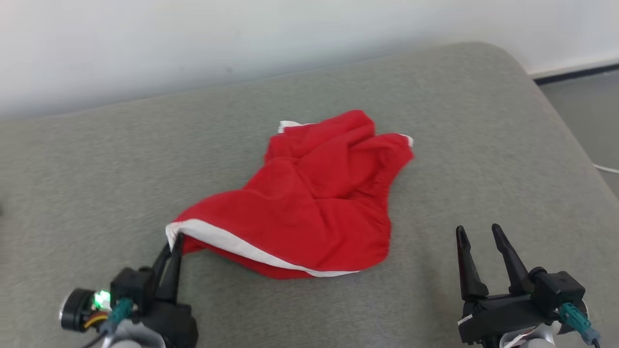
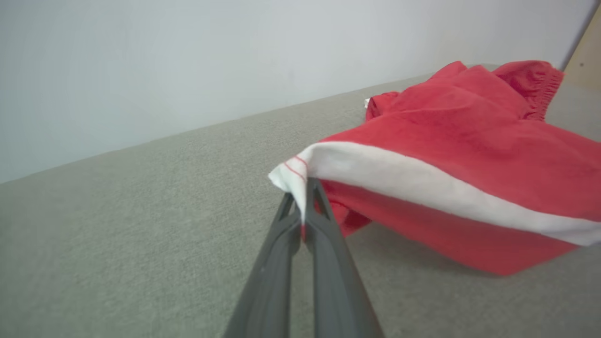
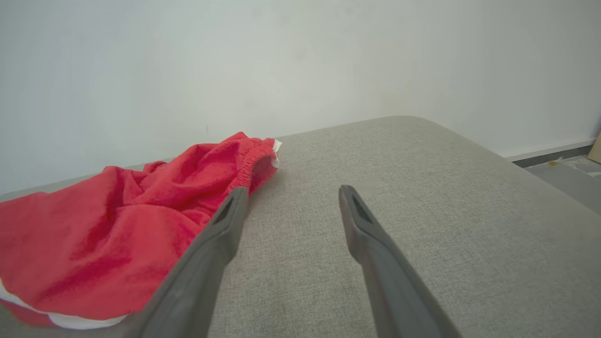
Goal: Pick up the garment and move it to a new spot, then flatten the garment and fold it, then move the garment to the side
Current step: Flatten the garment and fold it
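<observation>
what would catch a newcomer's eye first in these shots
The red garment lies crumpled in the middle of the grey padded surface. At the lower left of the head view the left end effector is shut on a corner of its white hem, while the right end effector stands open at the lower right, apart from the cloth.

Left hand (image 2: 303,202): two long dark grey fingers pressed together on the white-banded corner of the crumpled red cloth garment (image 2: 469,136); corner raised, shadow beneath it; gathered elastic edge at its far end; remainder lying on the grey woven fabric surface (image 2: 141,234); pale plain wall (image 2: 188,61) behind.
</observation>
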